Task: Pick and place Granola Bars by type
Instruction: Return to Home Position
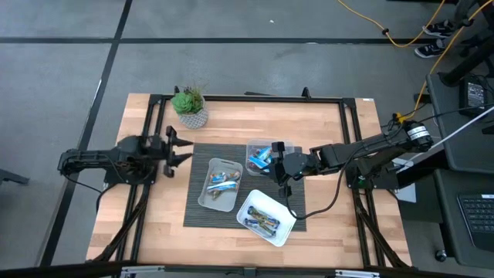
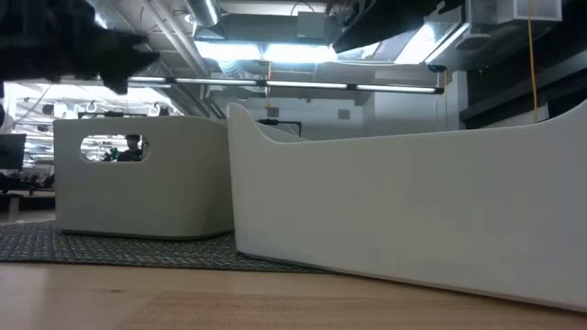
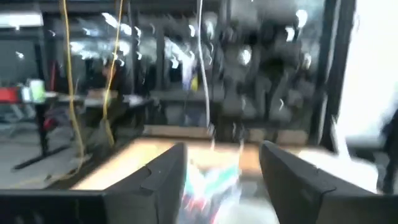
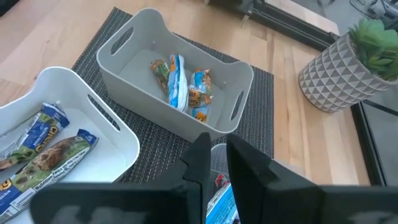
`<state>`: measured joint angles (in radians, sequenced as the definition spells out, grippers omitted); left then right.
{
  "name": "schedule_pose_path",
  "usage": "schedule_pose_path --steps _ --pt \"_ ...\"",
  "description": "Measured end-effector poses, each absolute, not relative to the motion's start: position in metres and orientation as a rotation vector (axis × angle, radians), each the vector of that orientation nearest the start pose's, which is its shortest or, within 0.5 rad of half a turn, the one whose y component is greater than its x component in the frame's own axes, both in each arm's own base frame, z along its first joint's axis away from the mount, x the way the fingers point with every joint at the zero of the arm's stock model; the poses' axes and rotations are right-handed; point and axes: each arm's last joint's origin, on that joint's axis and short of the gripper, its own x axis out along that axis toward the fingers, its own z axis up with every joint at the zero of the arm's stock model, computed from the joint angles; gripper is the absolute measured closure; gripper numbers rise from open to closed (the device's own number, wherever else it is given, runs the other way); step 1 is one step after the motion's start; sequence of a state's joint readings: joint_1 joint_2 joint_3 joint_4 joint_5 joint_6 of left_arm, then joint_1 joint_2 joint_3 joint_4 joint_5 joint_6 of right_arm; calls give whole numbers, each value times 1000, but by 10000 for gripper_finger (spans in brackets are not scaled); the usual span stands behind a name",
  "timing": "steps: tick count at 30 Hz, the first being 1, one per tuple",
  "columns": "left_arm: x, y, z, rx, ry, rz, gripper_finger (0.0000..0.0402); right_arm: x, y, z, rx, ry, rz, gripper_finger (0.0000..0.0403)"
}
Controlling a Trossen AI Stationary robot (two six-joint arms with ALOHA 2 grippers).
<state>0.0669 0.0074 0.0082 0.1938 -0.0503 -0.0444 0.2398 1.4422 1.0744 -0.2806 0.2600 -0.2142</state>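
Collision risk is lying mainly with the right gripper [image 1: 278, 165], which is hovering well above the transparent bin [image 1: 250, 154], its fingers parted only narrowly and holding nothing. Granola Bars [image 4: 180, 84] are lying sorted in three containers: orange-and-blue ones in the gray bin [image 4: 155, 115], green-and-blue ones in the white bin [image 4: 127, 152], and red-and-blue ones in the transparent bin directly under the fingers. No bar is showing loose on the mat [image 1: 197, 208]. If the gripper is running sideways after sinking low, the fingers are likely to be catching a bin rim, dragging the light bin across the mat or tipping bars out. The left gripper [image 1: 176, 147] is waiting at the table's left side, jaws partly open and empty, near the potted plant [image 1: 191, 106]. A swing toward that plant is risking a knock.
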Motion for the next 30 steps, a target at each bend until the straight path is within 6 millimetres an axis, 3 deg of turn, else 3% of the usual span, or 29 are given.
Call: schedule_pose_path --steps 4,10,22,26,30 --pt "97 9 168 35 -16 163 212 305 67 275 -367 630 49 347" --pt "99 10 166 148 20 185 210 306 67 276 -368 628 50 347" --pt "99 11 166 49 9 205 212 311 66 298 -398 399 226 347" --pt "99 11 166 48 9 205 209 294 57 296 -388 391 207 347" --pt "99 11 166 47 9 205 212 257 46 287 -334 291 132 347"
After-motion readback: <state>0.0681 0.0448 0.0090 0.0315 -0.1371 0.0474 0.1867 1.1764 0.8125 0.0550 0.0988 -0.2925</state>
